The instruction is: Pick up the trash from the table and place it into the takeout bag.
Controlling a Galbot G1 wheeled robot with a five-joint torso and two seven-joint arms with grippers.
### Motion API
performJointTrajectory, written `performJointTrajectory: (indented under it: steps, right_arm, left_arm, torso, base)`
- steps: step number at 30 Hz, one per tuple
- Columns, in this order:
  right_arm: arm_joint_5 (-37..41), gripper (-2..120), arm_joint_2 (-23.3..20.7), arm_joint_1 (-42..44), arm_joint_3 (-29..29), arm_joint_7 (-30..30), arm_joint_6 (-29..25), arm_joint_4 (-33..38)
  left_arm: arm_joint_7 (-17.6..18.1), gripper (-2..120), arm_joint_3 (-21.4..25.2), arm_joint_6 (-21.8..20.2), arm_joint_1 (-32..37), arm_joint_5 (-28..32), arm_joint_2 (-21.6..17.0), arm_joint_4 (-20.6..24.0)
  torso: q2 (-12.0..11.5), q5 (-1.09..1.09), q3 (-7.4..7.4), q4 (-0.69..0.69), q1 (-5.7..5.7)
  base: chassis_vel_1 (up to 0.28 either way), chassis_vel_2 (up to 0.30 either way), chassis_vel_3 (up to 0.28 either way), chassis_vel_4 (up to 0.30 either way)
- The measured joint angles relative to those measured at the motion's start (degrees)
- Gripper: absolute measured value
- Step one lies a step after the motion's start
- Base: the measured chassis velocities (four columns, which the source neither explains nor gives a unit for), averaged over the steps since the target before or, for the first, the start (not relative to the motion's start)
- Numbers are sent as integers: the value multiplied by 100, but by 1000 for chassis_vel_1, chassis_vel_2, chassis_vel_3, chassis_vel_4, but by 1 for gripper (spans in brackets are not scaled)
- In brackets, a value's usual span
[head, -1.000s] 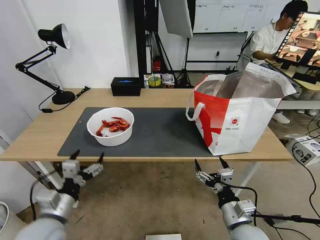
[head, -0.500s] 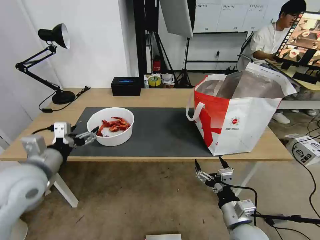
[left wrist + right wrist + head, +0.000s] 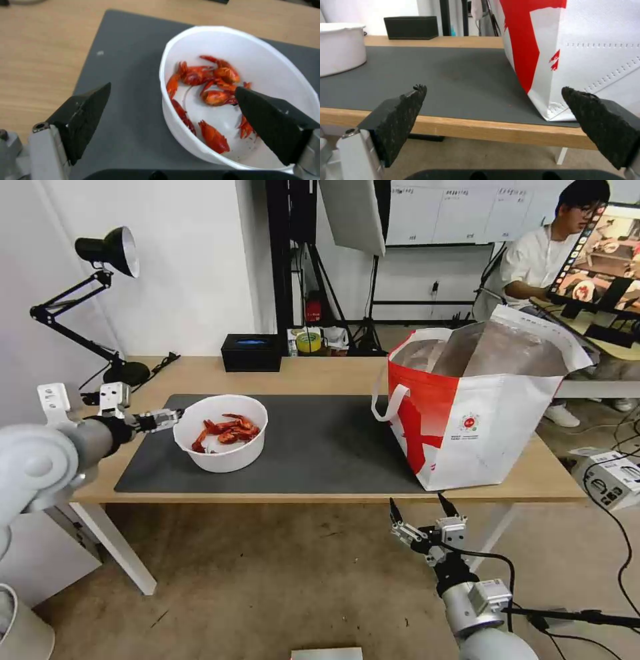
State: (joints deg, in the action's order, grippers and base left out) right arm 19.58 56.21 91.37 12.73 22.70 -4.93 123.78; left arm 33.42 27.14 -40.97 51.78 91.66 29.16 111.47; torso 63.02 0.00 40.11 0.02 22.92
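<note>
A white round bowl [image 3: 221, 447] of red crayfish shells [image 3: 213, 82] sits on the left part of the dark grey mat [image 3: 320, 440] on the light wood table [image 3: 320, 373]. My left gripper [image 3: 175, 415] is open at the bowl's left rim. In the left wrist view its [image 3: 172, 87] fingers straddle the rim, one outside over the mat and one above the shells. The takeout bag [image 3: 480, 407], white with a red panel and foil lining, stands open on the table's right end. My right gripper [image 3: 420, 510] hangs open below the front edge, facing the bag [image 3: 586, 50].
A black tissue box [image 3: 252, 352] rests at the table's back edge and a black desk lamp [image 3: 107, 253] at the back left corner. A white box [image 3: 613, 480] and cables lie on the floor to the right. The table's front edge [image 3: 486, 127] is just ahead of the right gripper.
My left arm has risen from below the table's front edge, swung left and come in at the bowl's left rim. The right arm has not moved.
</note>
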Motion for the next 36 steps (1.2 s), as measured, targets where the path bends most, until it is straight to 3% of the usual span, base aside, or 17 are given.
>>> performJointTrajectory:
  steps: [5, 9, 17, 36]
  right_arm:
    - [0, 100, 0, 0, 0, 0, 0, 0]
    - [0, 100, 0, 0, 0, 0, 0, 0]
    - [0, 100, 0, 0, 0, 0, 0, 0]
    - [0, 100, 0, 0, 0, 0, 0, 0]
  left_arm:
    - [107, 100, -409, -107, -445, 256, 167, -294]
    - [387, 100, -826, -148, -901, 509, 311, -560]
    - [616, 100, -1500, -147, -1437, 520, 557, -1017]
    - [1016, 100, -2359, -125, -2200, 481, 869, -1662]
  torso:
    - [0, -1, 1, -2, 0]
    - [0, 1, 0, -2, 0]
    - [0, 0, 0, -2, 0]
    - [0, 1, 0, -2, 0]
  base:
    - [0, 0, 0, 0]
    - [0, 0, 0, 0]
    - [0, 0, 0, 0]
    - [0, 0, 0, 0]
